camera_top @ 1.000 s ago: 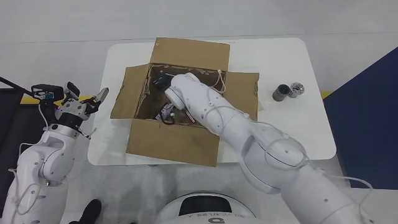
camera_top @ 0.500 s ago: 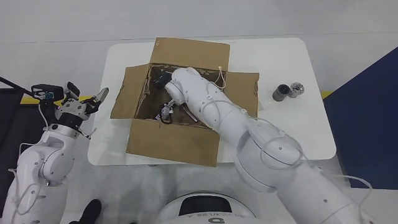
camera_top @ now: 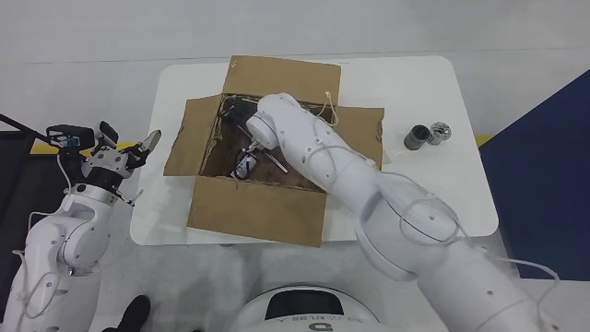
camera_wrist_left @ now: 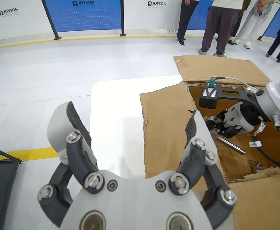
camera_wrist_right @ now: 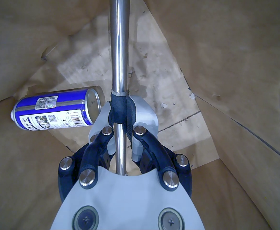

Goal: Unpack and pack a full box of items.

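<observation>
An open cardboard box (camera_top: 281,78) stands in the middle of the white table (camera_top: 415,83). My right gripper (camera_wrist_right: 122,111) is down inside the box, shut on a shiny metal rod (camera_wrist_right: 117,37) at its band of black tape. The rod points along the box floor. A blue can (camera_wrist_right: 56,112) lies on its side on the floor, right beside the right fingers. In the left wrist view the right gripper (camera_wrist_left: 216,126) holds the rod (camera_wrist_left: 231,146) low in the box (camera_wrist_left: 163,130). My left gripper (camera_wrist_left: 132,118) stands open and holds nothing, off the table's left edge (camera_top: 129,145).
A dark cylinder (camera_top: 417,136) and a small silvery piece (camera_top: 440,132) lie on the table to the right of the box. The box's flaps are spread outward on all sides.
My right arm has shifted a little toward the far side inside the box, with the rod in its grip. The left arm has not moved.
</observation>
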`<state>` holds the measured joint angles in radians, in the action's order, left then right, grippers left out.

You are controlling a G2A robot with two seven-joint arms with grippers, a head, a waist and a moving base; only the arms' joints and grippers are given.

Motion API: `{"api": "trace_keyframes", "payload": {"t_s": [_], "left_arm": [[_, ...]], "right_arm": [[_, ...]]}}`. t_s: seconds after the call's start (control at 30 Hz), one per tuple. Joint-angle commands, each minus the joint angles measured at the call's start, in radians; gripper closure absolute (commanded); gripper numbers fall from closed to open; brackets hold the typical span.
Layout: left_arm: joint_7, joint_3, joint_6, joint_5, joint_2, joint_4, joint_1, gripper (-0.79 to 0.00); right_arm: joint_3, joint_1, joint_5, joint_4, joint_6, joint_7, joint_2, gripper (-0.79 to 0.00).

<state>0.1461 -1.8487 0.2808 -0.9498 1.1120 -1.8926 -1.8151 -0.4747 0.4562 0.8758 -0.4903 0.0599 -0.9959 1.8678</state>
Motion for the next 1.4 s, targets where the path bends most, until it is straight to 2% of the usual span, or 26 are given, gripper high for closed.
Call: {"api": "trace_keyframes", "payload": {"t_s": [0.0, 0.17, 0.3, 0.53, 0.7, 0.8, 1.0, 1.23, 1.37], "left_arm": [[0.000, 0.000, 0.000, 0.000, 0.000, 0.000, 0.000, -0.785], [0.000, 0.000, 0.000, 0.000, 0.000, 0.000, 0.000, -0.785], [0.000, 0.000, 0.000, 0.000, 0.000, 0.000, 0.000, -0.785], [0.000, 0.000, 0.000, 0.000, 0.000, 0.000, 0.000, -0.785], [0.000, 0.000, 0.000, 0.000, 0.000, 0.000, 0.000, -0.785], [0.000, 0.000, 0.000, 0.000, 0.000, 0.000, 0.000, -0.785], [0.000, 0.000, 0.000, 0.000, 0.000, 0.000, 0.000, -0.785], [0.000, 0.000, 0.000, 0.000, 0.000, 0.000, 0.000, -0.785], [0.000, 0.000, 0.000, 0.000, 0.000, 0.000, 0.000, -0.785]], "right_arm": [[-0.010, 0.014, 0.017, -0.048, -0.008, -0.017, -0.018, 0.000], [-0.049, 0.071, 0.088, -0.210, -0.032, -0.058, -0.080, 0.000], [-0.110, 0.151, 0.167, -0.400, -0.036, -0.092, -0.149, 0.000], [-0.292, 0.397, 0.356, -0.842, 0.019, -0.155, -0.284, 0.000], [-0.408, 0.572, 0.457, -1.080, 0.115, -0.114, -0.345, 0.000], [-0.452, 0.640, 0.501, -1.163, 0.159, -0.026, -0.366, 0.000], [-0.551, 0.759, 0.549, -1.281, 0.261, 0.292, -0.400, 0.000], [-0.617, 0.918, 0.681, -1.470, 0.265, 0.558, -0.431, 0.000], [-0.675, 1.019, 0.697, -1.559, 0.299, 0.727, -0.450, 0.000]]}}
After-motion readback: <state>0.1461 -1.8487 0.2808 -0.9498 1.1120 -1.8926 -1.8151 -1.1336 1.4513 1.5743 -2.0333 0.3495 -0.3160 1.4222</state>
